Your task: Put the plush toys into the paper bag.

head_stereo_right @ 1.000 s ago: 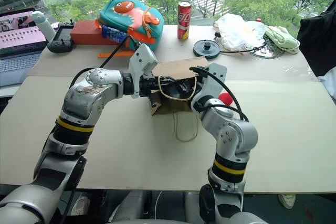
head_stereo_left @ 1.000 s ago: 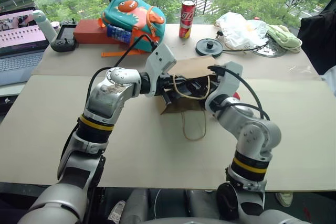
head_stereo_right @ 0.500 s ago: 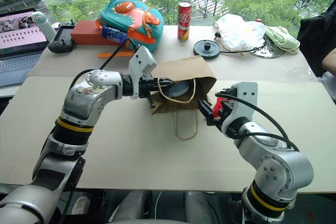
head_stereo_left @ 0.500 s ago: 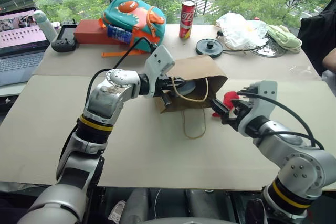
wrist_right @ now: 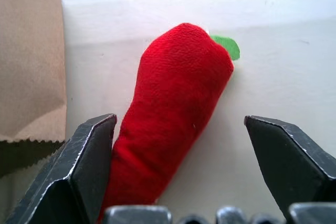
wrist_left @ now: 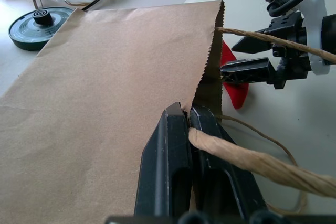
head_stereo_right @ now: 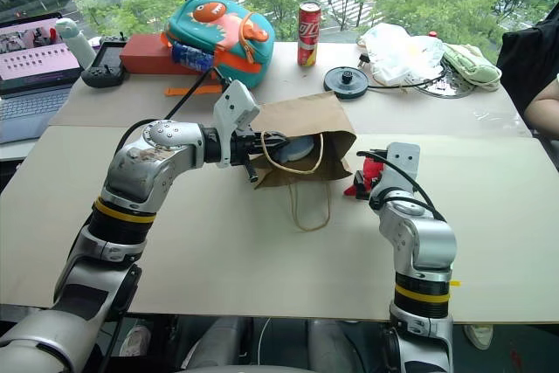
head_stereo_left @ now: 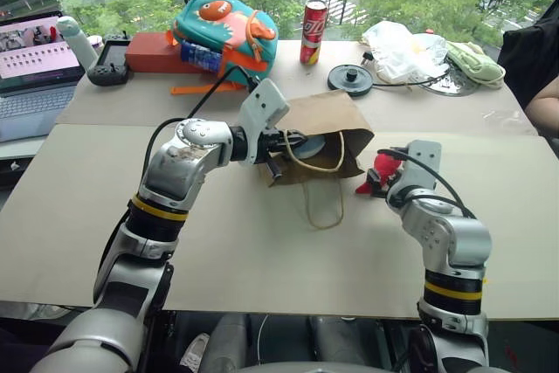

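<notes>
Brown paper bag (head_stereo_left: pixel 325 133) on side mid-surface, rim pinched by left fingers (wrist_left: pixel 190 129) to keep mouth open; grey ball (head_stereo_left: pixel 307 146) inside. Right fingers (wrist_right: pixel 89 145) wide, straddling red chili toy (wrist_right: pixel 170 108) for pickup.

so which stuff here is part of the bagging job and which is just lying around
Job: paper bag, red chili plush, grey-blue ball inside the bag.

Lying about: fish-print backpack, soda can, white plastic bag, laptop, black disc.
</notes>
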